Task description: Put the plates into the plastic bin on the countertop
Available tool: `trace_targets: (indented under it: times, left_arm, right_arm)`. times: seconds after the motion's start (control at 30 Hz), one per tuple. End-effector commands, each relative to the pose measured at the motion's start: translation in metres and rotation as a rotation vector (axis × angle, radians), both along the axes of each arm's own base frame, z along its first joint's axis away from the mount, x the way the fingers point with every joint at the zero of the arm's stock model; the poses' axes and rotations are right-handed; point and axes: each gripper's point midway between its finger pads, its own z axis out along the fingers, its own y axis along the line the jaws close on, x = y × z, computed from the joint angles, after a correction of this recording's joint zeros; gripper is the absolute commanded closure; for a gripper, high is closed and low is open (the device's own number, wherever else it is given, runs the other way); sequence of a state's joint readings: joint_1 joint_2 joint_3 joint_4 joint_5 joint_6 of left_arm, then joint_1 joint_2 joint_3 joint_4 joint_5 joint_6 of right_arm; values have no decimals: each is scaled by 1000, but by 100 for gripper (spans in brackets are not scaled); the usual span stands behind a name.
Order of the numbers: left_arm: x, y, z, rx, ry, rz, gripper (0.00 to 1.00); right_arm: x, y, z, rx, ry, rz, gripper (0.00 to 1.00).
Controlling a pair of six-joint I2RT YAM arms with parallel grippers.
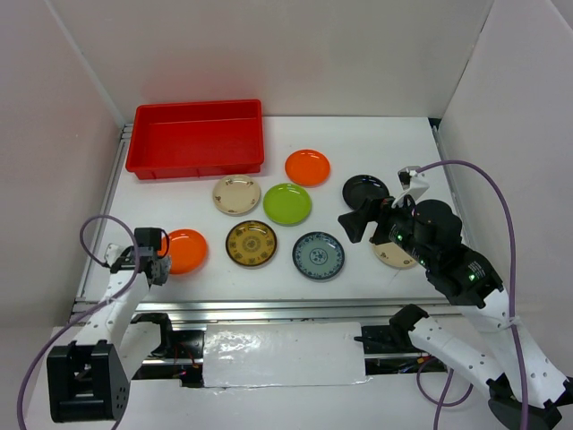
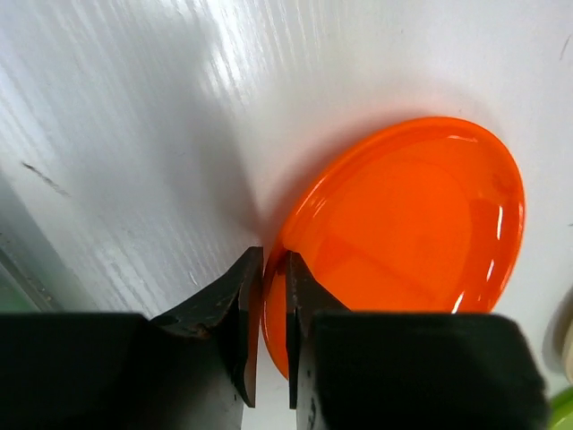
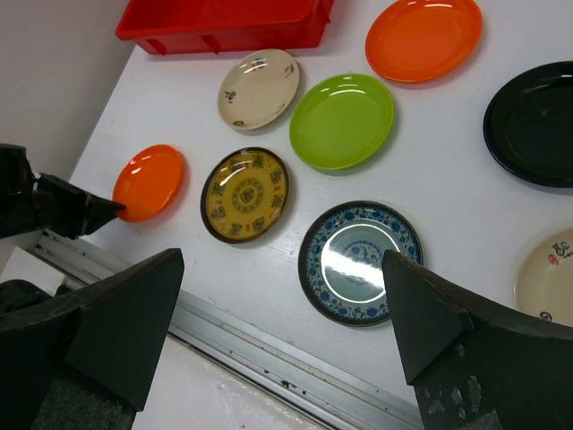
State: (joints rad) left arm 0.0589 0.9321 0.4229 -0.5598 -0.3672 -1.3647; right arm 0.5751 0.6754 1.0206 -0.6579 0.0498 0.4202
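Clamping orange plate (image 2: 412,224) rim: left tool (image 2: 273,269)

Nothing legible on any surface.
The dark gold-patterned plate (image 3: 245,194), lying ahead of the wide-spread right claw (image 3: 282,260), carries rings of gold marks that may be characters (too small to read). The cream plate (image 3: 548,273), just past that claw's finger at the right edge of its wrist view, bears a small red-and-black mark, equally unreadable.

Part of cream plate (image 1: 387,256) under right arm (image 1: 439,235); black plate (image 3: 537,125) off right-wrist view's edge, bin (image 3: 224,22) off its top.
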Motion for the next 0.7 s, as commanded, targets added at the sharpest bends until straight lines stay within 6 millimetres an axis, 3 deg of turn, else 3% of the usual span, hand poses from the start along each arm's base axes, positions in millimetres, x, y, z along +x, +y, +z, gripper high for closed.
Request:
trace_targets:
  times: [0.0,0.2,0.3,0.47,0.53,0.63,0.67]
  left_arm:
    - [-19,12,0,38,40,45,98]
    - [-3,26,36,94,-75,52,100]
    - [23,34,88,158,-200,18,100]
    - [45,41,155,238,-312,-37,100]
    - [65,38,194,275,-417,-114,100]
    - [100,32,234,308,-509,-220,100]
    - [126,29,247,298,-530,-255,100]
  right_arm:
    - [3,2,19,15,-66,2,0]
    - [4,0,19,12,-66,-6,0]
    - [5,2,19,17,-66,-3,0]
    - [7,2,19,14,-63,-7,0]
    - [8,2,18,12,-60,-9,0]
    - [10,2,17,15,-57,-13,0]
    - [11,3,15,12,-53,-11,0]
